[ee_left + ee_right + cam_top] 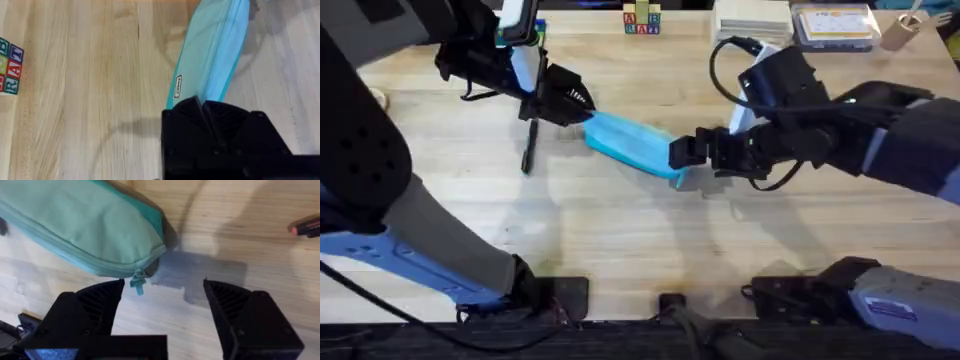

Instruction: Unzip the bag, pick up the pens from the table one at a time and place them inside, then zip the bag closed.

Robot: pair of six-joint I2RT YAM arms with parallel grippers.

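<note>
The turquoise bag (630, 145) is held slantwise over the table (620, 230), its zipper running along its length (227, 45). My left gripper (578, 103) is shut on the bag's far-left end (202, 102). My right gripper (682, 153) stands open at the bag's other end (100, 235), and the small zipper pull (137, 283) hangs between its fingers (100, 300), close to one of them. A black pen (528, 148) lies on the wood just left of the bag, below the left arm. A dark pen with a red tip (306, 226) lies on the table off to one side.
Lettered toy blocks (641, 20) stand at the back centre and appear again as blocks (10, 65) in the left wrist view. A white box (750, 20), a clear lidded container (835, 27) and a cup (903, 30) line the back right. Bare wood lies in front of the bag.
</note>
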